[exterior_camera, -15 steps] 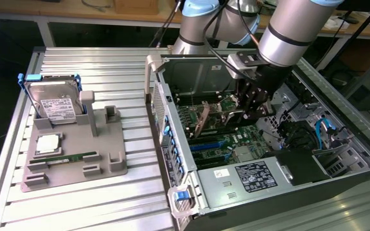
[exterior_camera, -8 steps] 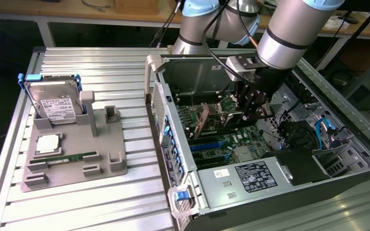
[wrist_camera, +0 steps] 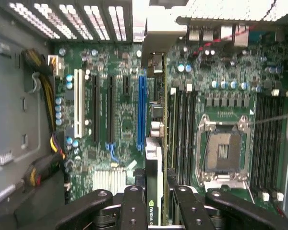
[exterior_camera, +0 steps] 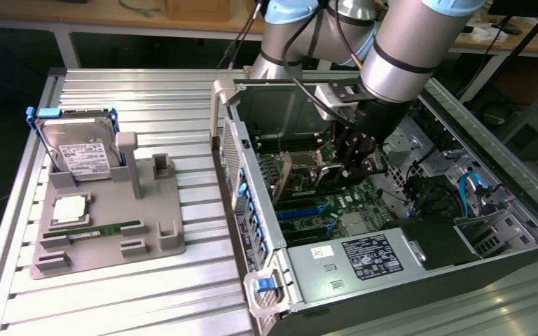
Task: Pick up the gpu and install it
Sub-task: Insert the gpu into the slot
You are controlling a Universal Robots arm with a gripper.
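Note:
My gripper [exterior_camera: 355, 166] reaches down inside the open computer case [exterior_camera: 250, 210], above the motherboard [exterior_camera: 321, 210]. It is shut on the gpu [wrist_camera: 153, 184], which the wrist view shows edge-on between the black fingers [wrist_camera: 133, 207] as a thin card with a green logo. The card hangs above the board, just beside the long blue slot [wrist_camera: 141, 112] and roughly parallel to it. Whether its lower edge touches the board I cannot tell. In the exterior view the gpu [exterior_camera: 329, 169] is mostly hidden by the gripper.
On the slatted table at the exterior view's left, a grey fixture [exterior_camera: 157, 238] holds a hard drive [exterior_camera: 78, 150], a processor chip [exterior_camera: 70, 210] and a memory stick [exterior_camera: 101, 229]. The power supply [exterior_camera: 367, 255], drive bays [exterior_camera: 475, 189] and cables [wrist_camera: 43, 96] crowd the case.

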